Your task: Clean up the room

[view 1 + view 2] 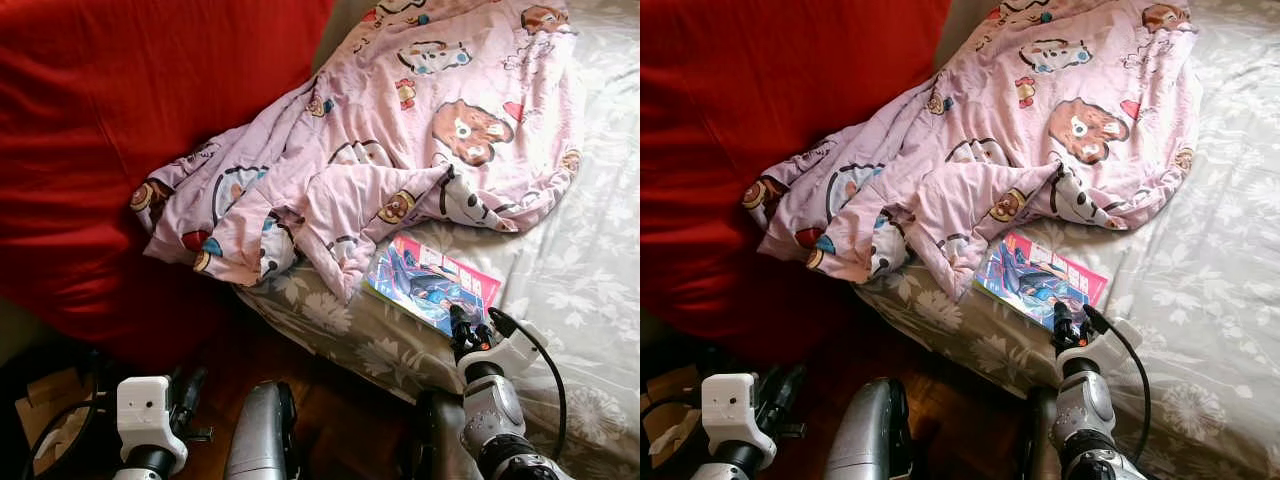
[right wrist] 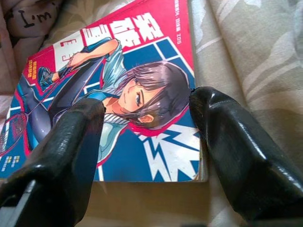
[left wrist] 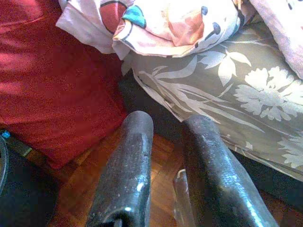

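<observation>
A comic book [image 1: 432, 283] with a red and blue cover lies flat on the bed's grey flowered sheet [image 1: 590, 300], just below the hem of a crumpled pink bear-print blanket [image 1: 400, 150]. My right gripper [image 1: 466, 328] is at the book's near edge. In the right wrist view it [image 2: 147, 137] is open, its fingers [image 2: 61, 156] straddling the lower part of the cover [image 2: 118, 80] with nothing clamped. My left gripper [image 1: 188, 388] hangs low beside the bed over the wooden floor. In the left wrist view it [image 3: 169, 125] is slightly open and holds nothing.
A big red cushion [image 1: 110, 150] fills the left side and leans against the bed. Dark wooden floor [image 1: 340, 400] runs between the cushion and the bed's edge [image 3: 208, 94]. A brown cardboard box [image 1: 45, 400] sits at the bottom left.
</observation>
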`<state>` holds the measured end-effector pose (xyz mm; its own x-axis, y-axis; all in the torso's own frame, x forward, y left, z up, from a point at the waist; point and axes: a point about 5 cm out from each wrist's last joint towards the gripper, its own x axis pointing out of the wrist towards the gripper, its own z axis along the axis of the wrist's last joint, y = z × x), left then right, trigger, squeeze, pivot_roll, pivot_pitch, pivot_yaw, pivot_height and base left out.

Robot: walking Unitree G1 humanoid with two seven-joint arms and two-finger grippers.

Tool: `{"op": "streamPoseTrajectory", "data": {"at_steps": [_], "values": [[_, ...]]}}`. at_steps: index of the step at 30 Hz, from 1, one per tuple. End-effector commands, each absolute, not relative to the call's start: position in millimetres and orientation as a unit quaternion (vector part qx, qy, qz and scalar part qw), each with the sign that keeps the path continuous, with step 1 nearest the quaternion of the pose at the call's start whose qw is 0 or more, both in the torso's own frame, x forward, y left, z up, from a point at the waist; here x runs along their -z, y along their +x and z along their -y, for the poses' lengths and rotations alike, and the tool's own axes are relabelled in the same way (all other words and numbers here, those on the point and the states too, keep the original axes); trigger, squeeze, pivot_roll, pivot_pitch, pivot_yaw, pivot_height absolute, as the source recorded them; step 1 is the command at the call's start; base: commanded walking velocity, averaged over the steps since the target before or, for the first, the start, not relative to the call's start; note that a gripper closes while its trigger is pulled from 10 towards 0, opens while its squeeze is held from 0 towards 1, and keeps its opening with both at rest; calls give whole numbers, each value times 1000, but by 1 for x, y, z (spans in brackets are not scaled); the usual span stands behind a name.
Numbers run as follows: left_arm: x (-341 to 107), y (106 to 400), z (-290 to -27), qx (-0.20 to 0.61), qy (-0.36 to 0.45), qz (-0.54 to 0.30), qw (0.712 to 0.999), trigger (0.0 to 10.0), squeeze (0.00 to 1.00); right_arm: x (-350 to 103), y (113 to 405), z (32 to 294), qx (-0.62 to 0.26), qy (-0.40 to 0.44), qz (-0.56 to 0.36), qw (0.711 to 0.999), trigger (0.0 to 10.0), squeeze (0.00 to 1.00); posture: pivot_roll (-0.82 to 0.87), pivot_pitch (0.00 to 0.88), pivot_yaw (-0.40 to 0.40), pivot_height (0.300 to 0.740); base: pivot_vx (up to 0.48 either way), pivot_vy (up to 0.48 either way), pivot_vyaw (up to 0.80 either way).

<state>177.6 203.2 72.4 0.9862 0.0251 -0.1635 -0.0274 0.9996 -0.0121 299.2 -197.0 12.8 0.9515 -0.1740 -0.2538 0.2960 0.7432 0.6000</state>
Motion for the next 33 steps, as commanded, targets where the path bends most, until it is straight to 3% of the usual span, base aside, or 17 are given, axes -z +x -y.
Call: {"op": "streamPoseTrajectory", "data": {"at_steps": [1,13,18,22,33], "values": [[-73,174,-207,-18,2,-90,996,10000,0,-2,291,194,134,342,-117,923,10000,0,248,202,110,576,0,0,0],[-75,171,-208,-17,4,-91,996,10000,0,11,282,181,107,359,-162,913,10000,0,258,211,116,576,0,0,0],[-75,169,-207,-15,4,-94,995,10000,0,18,278,171,81,411,-182,890,10000,0,259,216,118,576,0,0,0],[-76,168,-208,-16,4,-94,995,10000,0,24,272,165,65,385,-216,895,10000,0,264,220,120,576,0,0,0],[-77,167,-210,-15,9,-97,995,10000,0,31,263,180,152,425,-206,868,10000,0,273,222,126,576,0,0,0]]}}
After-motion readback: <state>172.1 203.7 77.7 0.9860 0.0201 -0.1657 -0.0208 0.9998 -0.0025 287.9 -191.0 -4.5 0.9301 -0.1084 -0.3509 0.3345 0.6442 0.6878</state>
